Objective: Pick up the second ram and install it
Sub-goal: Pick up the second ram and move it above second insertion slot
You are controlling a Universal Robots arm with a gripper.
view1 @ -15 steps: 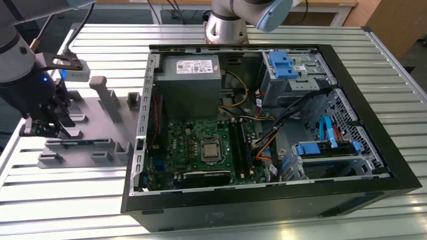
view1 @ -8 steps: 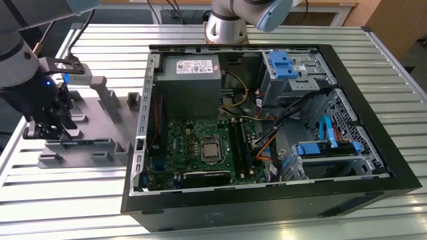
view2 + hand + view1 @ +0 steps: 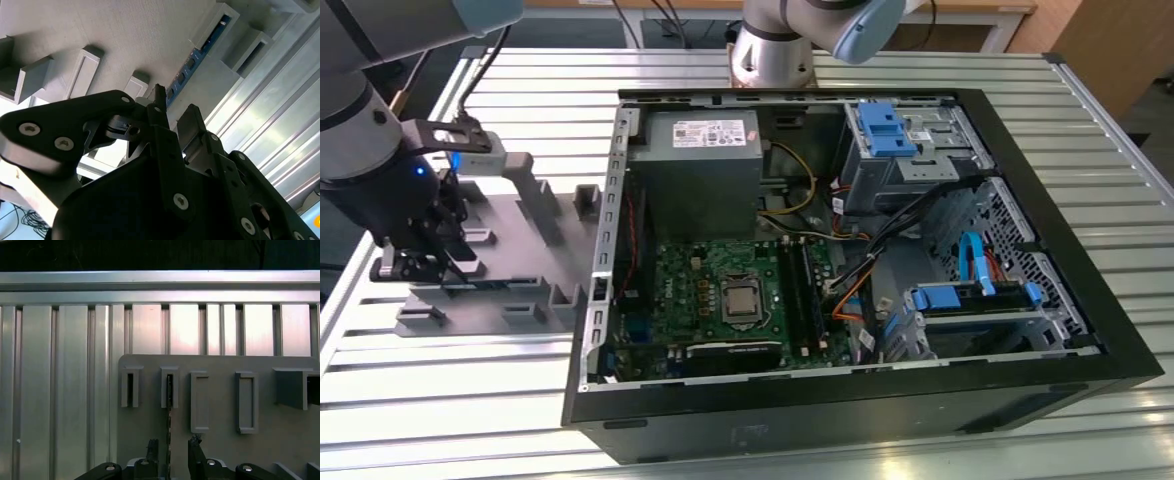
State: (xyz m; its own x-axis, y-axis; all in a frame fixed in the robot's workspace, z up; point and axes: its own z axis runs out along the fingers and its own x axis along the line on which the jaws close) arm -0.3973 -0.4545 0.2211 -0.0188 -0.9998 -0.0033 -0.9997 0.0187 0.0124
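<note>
The black two-fingered gripper [image 3: 423, 270] hangs low over a flat grey plastic holder plate [image 3: 520, 250]. The plate lies on the ribbed aluminium table [image 3: 987, 70], near the table's edge at the exterior view's left. It sits just beside the open black computer case [image 3: 1107, 370].

In both wrist views the long, narrow blue circuit-board stick with black chips, the second ram [image 3: 169, 422] [image 3: 197, 57], stands on its thin edge on the plate. Its far end sits in a raised slotted grey block [image 3: 170, 387] close to the plate edge that borders the bare table ribs. That block is the second one counted from the plate's corner.

The gripper [image 3: 172, 445] [image 3: 173, 107] straddles the near end of the stick. Its fingers [image 3: 152, 446] are spread apart, one on each flat side of the board. In the first wrist view a visible gap remains on both sides, so nothing is clamped.

Inside the case, the green motherboard [image 3: 707, 290] lies flat on the case floor. The grey power-supply box [image 3: 700, 165] sits just beyond it, against the case wall nearest the arm's silver base joint [image 3: 771, 60].
</note>
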